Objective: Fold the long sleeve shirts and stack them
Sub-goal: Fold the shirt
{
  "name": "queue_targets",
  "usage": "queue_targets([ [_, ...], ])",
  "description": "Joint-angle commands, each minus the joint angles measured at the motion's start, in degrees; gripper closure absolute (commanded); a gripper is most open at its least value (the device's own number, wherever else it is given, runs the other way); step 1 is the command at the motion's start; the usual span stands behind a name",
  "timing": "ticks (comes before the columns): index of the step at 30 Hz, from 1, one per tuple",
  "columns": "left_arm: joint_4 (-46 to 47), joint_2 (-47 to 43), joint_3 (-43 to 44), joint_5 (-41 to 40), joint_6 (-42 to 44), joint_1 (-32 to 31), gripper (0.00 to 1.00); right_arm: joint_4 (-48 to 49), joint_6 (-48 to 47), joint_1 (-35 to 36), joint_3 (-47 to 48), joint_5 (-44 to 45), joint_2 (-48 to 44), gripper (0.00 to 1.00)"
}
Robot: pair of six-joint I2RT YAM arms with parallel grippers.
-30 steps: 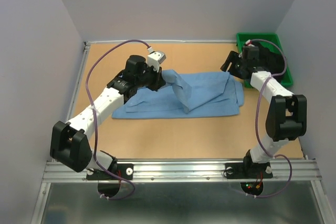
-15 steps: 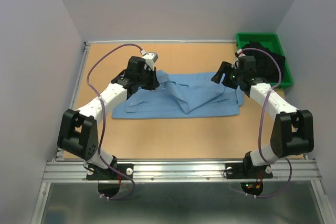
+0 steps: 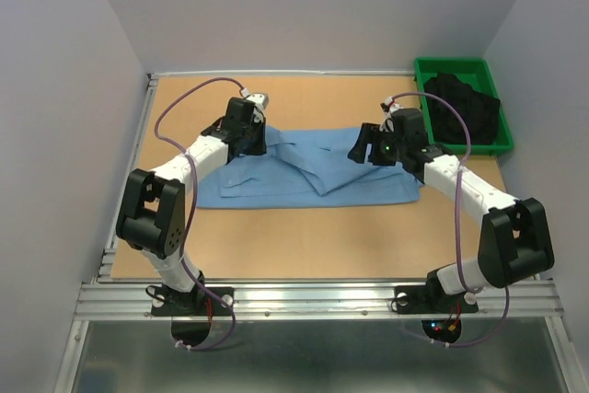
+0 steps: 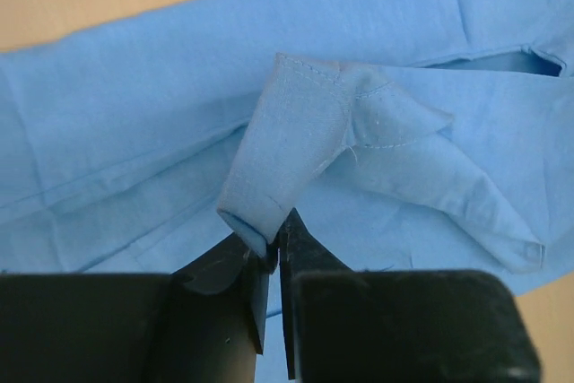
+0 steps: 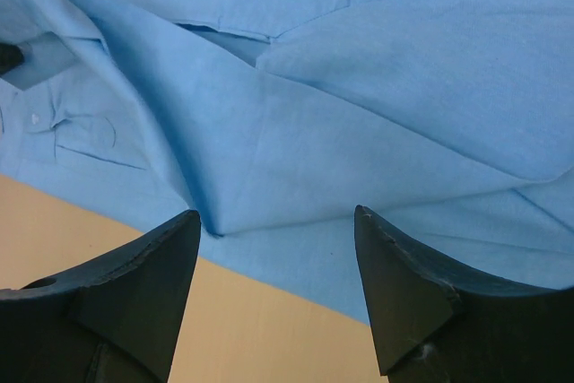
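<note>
Left jaws pinching a cuff (image 4: pixel 289 136) of the light blue shirt (image 3: pixel 276 187), right jaws wide open just above it.

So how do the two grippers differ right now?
The left gripper is nearly closed, pinching a raised fold of the blue shirt; the right gripper stands wide open, holding nothing. The left works the shirt's left end, the right hovers over its right part. Both are black.

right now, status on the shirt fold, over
Left gripper pinching a shirt fold. Right gripper open over its right side. Green bin stands apart.
</note>
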Motion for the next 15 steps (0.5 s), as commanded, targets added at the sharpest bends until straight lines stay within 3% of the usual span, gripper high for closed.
queue_targets([
  [1,-2.4,-2.3,4.3,-4.5,3.0,0.9,0.79,1.2,-0.9,0.4,-2.1,2.0,-3.0,0.26],
  [5,-7.0,-3.5,7.6,-6.1,5.7,1.8,0.62,0.8,-2.3,0.5,-2.0,1.4,-4.7,0.26],
  [10,-4.5,-11.4,3.5,-6.3,2.3,2.5,0.43,0.4,-3.3,2.3,-4.1,1.4,-7.6,0.26],
  [11,-3.6,-12.9,1.1,-8.1,1.6,2.6,0.29,0.5,-4.5,2.9,-4.9,1.7,-7.9,0.26],
  [12,-3.0,-14.1,0.0,-8.1,1.0,2.8,0.23,0.4,-4.9,3.5,-5.4,2.2,-8.0,0.26],
  [15,-0.6,-18.4,-5.0,-7.1,-2.2,3.3,0.21,0.5,-4.5,5.8,-6.4,2.8,-7.2,0.27],
])
